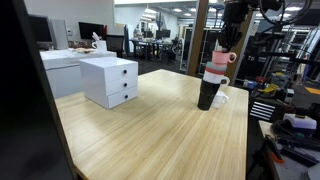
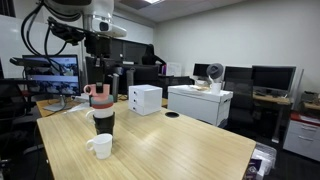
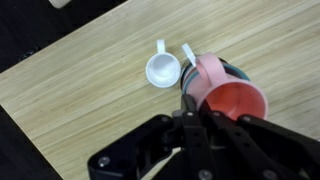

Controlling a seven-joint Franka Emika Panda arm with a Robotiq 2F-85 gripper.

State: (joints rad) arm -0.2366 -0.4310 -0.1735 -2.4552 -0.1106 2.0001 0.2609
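Nearby, white cup [image 3: 162, 70] beside black cup [image 3: 228, 98].

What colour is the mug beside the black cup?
The mug is white, clearest in the wrist view.

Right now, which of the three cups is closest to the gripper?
The pink cup, stacked on top of the black cup: the gripper is shut on its rim. The white cup stands lower, alone on the table beside them.
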